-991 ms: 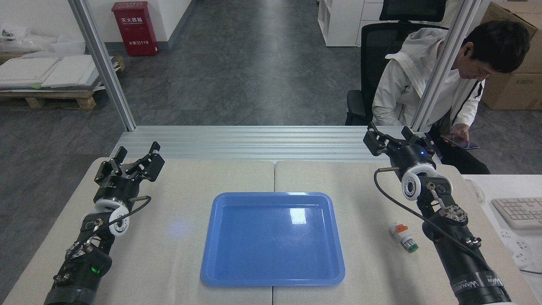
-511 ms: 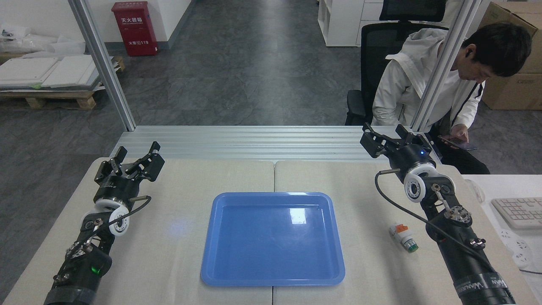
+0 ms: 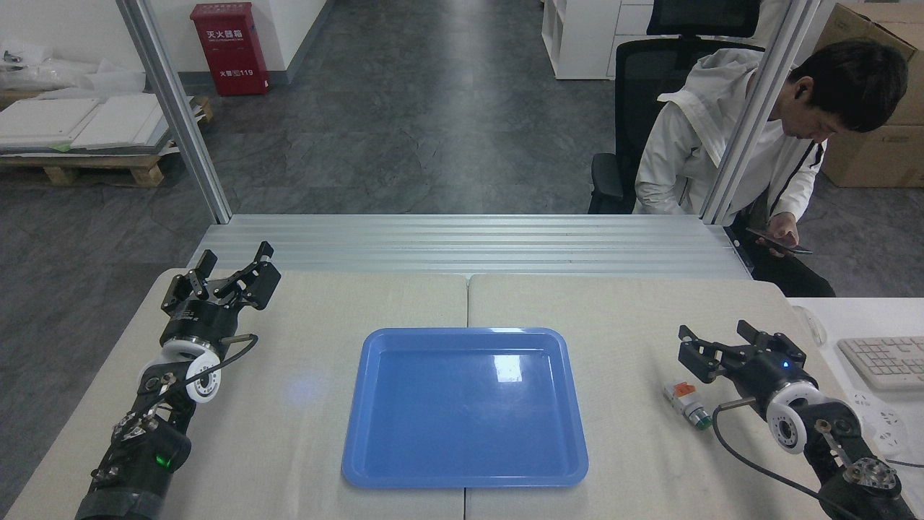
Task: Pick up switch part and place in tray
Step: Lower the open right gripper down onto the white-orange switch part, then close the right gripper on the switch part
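In the head view, your right gripper (image 3: pixel 722 347) sat low over the table (image 3: pixel 621 303), near its right edge, with its fingers (image 3: pixel 694 355) spread wide and nothing between them. The switch part (image 3: pixel 686 404) lay on the cloth just below and slightly left of those fingertips, on the side nearer you, close to the gripper but apart from it. You could see its white and orange body pointing up-left and its green cap pointing down-right, towards the white wrist ring of that arm. The part lay on its side, tilted diagonally across the table.

The tray (image 3: pixel 462 473) sat well to the left of your right gripper, roughly midway between your two arms, and it held nothing. The switch part lay outside the tray, between its right rim and your right arm, nearer to the arm.

Your left gripper (image 3: pixel 231 271) was far off on the other side of the tray, near the table's back left corner, pointing up and away from you. Its fingers were parted and empty, and the switch part was well apart from it, across the whole width of the tray.

Behind the table's back right corner a person (image 3: pixel 729 144) in a white jacket sat looking down at a phone (image 3: pixel 781 243). A keyboard (image 3: pixel 884 361) lay on the white desk just right of your right gripper.
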You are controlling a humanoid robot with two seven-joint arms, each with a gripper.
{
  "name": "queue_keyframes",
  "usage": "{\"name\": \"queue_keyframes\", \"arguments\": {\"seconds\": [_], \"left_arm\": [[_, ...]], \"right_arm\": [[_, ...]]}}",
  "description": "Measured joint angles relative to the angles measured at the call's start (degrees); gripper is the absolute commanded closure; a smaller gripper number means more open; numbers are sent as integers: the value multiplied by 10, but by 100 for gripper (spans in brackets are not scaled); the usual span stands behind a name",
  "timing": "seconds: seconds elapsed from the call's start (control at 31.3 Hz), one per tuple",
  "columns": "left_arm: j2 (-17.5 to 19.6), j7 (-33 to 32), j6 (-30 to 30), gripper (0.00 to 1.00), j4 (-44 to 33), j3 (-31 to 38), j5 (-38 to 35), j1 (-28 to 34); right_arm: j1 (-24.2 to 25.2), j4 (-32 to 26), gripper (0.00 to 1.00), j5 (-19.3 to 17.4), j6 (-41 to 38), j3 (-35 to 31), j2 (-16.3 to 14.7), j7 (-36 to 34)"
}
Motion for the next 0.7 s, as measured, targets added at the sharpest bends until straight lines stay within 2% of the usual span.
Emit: {"name": "queue_keyframes", "arguments": {"seconds": [0.48,0.7], "left_arm": [[0,0,0,0,0,0,0,0],[0,0,0,0,0,0,0,0]], "right_arm": [[46,0,3,-2,20,12,4,1],[48,0,3,2,-53,25,-1,0]]}}
